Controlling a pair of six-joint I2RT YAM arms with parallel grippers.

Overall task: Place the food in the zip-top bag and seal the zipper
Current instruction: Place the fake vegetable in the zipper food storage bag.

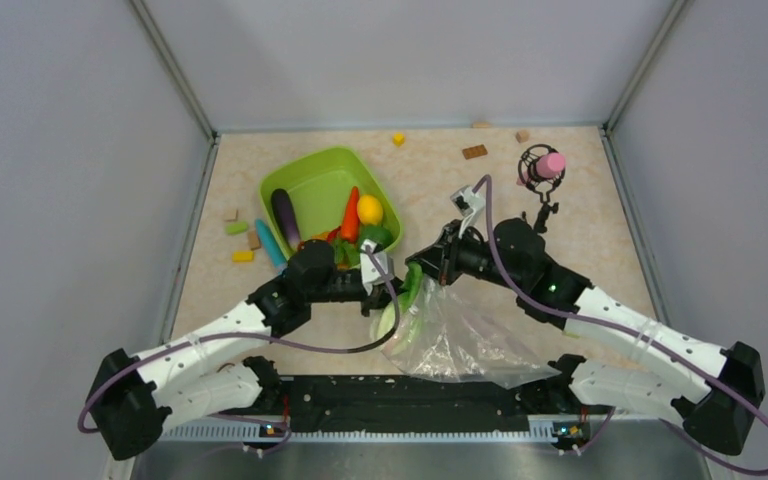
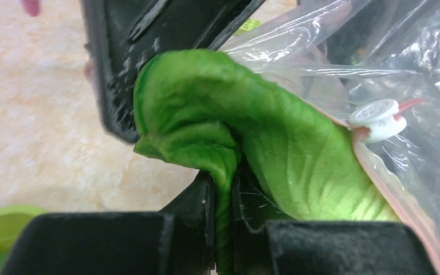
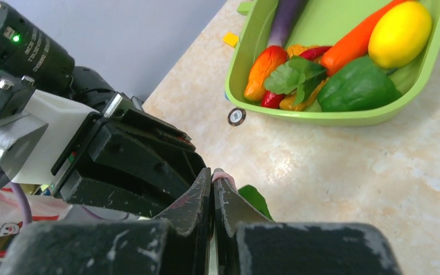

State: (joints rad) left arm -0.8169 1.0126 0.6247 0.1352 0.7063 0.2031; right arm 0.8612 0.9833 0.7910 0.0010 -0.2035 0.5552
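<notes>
My left gripper [image 1: 397, 297] is shut on a leaf of the pale green cabbage [image 2: 252, 132] and holds it at the mouth of the clear zip-top bag [image 1: 460, 345]. The cabbage lies partly inside the bag [image 2: 412, 69], beside the white slider [image 2: 378, 117] on the pinkish zipper [image 2: 392, 192]. My right gripper [image 1: 423, 268] is shut on the bag's pink zipper edge [image 3: 222, 175] and holds it up. The eggplant [image 1: 285, 218], carrot [image 1: 350, 212], lemon [image 1: 369, 209] and green pepper [image 1: 375, 237] lie in the lime-green tray [image 1: 310, 175].
Loose building blocks lie left of the tray [image 1: 243, 256] and near the back wall [image 1: 474, 152]. A black stand with a pink top [image 1: 542, 168] is at the back right. A small round disc [image 3: 236, 116] lies by the tray's rim [image 3: 321, 118].
</notes>
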